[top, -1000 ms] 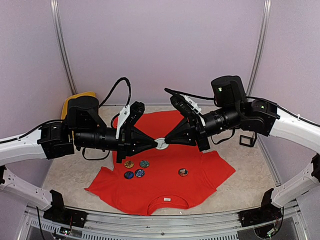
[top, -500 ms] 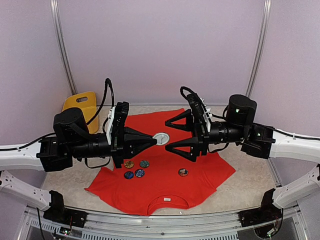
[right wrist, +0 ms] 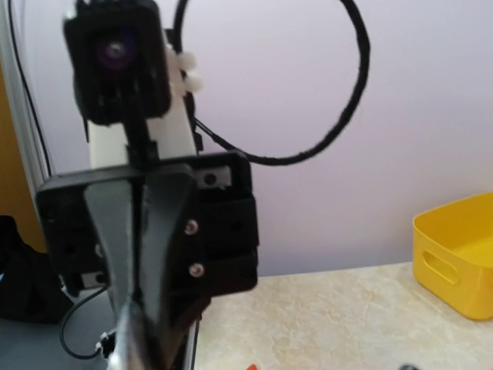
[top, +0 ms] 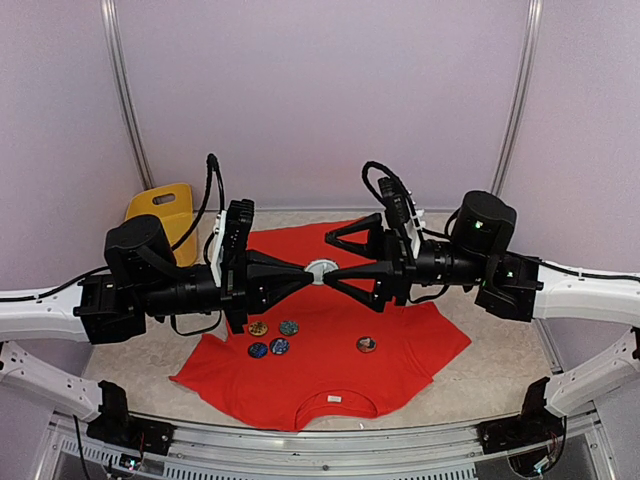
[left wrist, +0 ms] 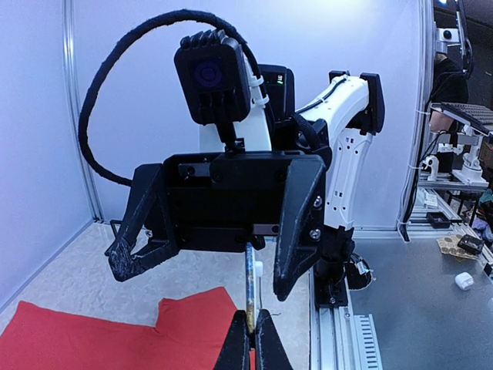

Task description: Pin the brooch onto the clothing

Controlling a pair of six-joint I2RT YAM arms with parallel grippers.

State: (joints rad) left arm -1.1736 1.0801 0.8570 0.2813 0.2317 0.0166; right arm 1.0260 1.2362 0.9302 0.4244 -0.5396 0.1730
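A red-orange T-shirt, the clothing (top: 330, 360), lies flat on the table with its neck toward the near edge. Above it my left gripper (top: 308, 274) is shut on a round white-and-silver brooch (top: 320, 267). The left wrist view shows that brooch (left wrist: 251, 285) edge-on between my closed fingertips (left wrist: 259, 339), over the clothing (left wrist: 115, 339). My right gripper (top: 328, 257) faces it from the right, open, one finger behind the brooch and one at its level. Whether a finger touches the brooch I cannot tell. In the left wrist view the right gripper (left wrist: 202, 277) stands wide open.
Several other round brooches (top: 272, 338) lie on the shirt's left half and one more (top: 366, 344) lies to the right. A yellow bin (top: 165, 210) stands at the back left, also in the right wrist view (right wrist: 454, 254). Both arms hang over the shirt's middle.
The right gripper let go of the brooch, opened wide and drew back to the right, then came back left around it. The left gripper kept its hold and shifted slightly.
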